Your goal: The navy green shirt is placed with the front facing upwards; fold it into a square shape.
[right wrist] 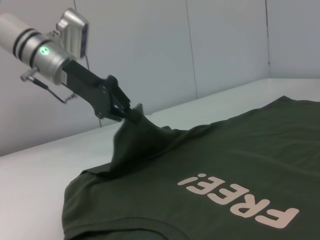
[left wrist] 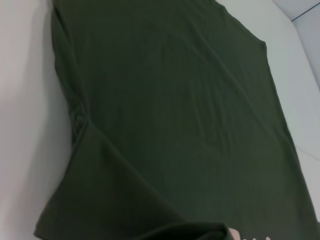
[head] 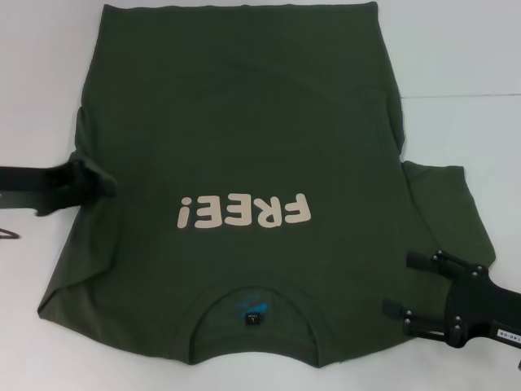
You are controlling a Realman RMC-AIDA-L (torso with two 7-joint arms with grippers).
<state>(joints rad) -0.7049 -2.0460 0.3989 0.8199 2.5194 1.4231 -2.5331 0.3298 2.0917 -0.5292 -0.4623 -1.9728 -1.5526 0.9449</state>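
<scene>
Between left gripper point(head: 104, 186) fingers: clenched, lifted left sleeve of dark olive-green cotton shirt point(head: 244, 155), front-up on white table point(head: 456, 65). Right gripper point(head: 411, 289) spread beside right sleeve. Judgement: first fold starting; all folds remain.

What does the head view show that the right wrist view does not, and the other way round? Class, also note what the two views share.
Only the head view shows the right gripper, open beside the shirt's right sleeve, and the whole collar with its small blue neck label.

Only the right wrist view shows the wall behind the table and the left gripper lifting pinched fabric off the table into a peak.

Both show the navy green shirt lying front up, its cream FREE! lettering, the white table and the left gripper shut on the shirt's left side.
</scene>
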